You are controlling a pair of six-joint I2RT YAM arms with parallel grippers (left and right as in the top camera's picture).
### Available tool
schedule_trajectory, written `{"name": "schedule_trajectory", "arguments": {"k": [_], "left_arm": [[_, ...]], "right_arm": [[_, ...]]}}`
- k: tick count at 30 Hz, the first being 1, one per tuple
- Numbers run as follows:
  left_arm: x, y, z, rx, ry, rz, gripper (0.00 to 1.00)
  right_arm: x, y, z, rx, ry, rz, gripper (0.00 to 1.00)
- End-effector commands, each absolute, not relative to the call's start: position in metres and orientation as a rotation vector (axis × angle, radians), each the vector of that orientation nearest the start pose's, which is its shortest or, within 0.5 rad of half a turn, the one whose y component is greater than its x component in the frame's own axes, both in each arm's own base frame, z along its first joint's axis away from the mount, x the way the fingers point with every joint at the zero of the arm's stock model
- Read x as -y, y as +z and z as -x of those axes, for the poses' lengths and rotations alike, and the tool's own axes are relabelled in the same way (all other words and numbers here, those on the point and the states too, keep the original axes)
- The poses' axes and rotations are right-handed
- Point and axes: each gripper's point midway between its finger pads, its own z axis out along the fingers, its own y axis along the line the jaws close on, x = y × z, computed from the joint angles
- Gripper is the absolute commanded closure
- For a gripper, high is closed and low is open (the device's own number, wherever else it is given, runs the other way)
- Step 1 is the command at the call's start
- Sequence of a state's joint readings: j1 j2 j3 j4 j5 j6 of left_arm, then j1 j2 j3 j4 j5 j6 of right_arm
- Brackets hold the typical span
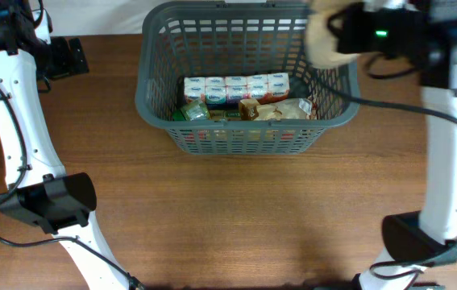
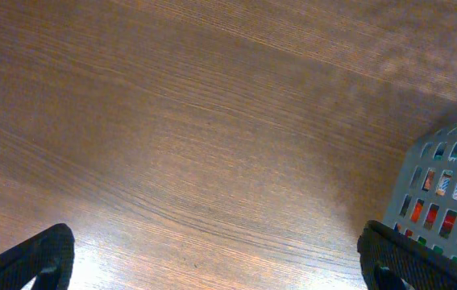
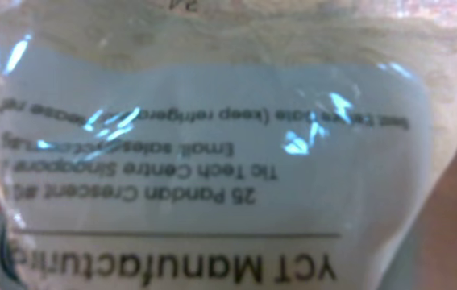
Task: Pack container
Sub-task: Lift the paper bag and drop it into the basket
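The brown wooden table (image 1: 228,217) lay bare along its near side. Beyond it, about mid-table and toward the far edge, stood the large dark grey slotted plastic basket (image 1: 152,105). Against its far wall was a row of white-and-blue wrapped packs (image 1: 236,86), and nearer were a small brown carton (image 1: 249,108), a green-topped item (image 1: 194,112) and a clear crinkled packet (image 1: 291,110). The far half of its floor was mostly taken up by the packs.

At the far left, well apart from the basket, the left gripper (image 1: 68,56) hovered with its fingers (image 2: 31,259) spread wide and nothing between them.

At the far right the right gripper (image 1: 347,32) hung over the basket's far right corner. The clear plastic bag of pale beige powder with a printed label (image 3: 212,129) filled its wrist view and hid the fingers. As the bag hung off the table, they were evidently closed on it.

To place it well, the bag should be carried leftward over the packs in the basket, lowered clear of the rim, and let go only once it rested flat.
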State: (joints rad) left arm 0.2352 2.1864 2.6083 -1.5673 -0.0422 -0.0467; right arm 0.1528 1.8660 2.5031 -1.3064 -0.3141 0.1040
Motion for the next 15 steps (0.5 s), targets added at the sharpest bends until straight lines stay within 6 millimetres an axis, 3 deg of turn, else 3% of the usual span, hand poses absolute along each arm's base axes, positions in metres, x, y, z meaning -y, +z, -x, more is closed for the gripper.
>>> {"name": "schedule_trajectory", "arguments": {"k": [1, 3, 9, 15], "left_arm": [[-0.120, 0.255, -0.458, -2.703, 0.114, 0.415, 0.01], [-0.120, 0.255, -0.458, -2.703, 0.114, 0.415, 0.01], [-0.120, 0.255, -0.458, -2.703, 0.114, 0.415, 0.01], [-0.120, 0.255, -0.458, -2.703, 0.114, 0.415, 0.01]], "right_arm": [[-0.175, 0.381, -0.447, -2.258, 0.449, 0.407, 0.96], [-0.197, 0.361, -0.455, -2.276, 0.412, 0.482, 0.96], [-0.213, 0.292, -0.476, -2.419, 0.269, 0.515, 0.96], [-0.234, 0.213, -0.464, -2.648, 0.382, 0.599, 0.96]]}}
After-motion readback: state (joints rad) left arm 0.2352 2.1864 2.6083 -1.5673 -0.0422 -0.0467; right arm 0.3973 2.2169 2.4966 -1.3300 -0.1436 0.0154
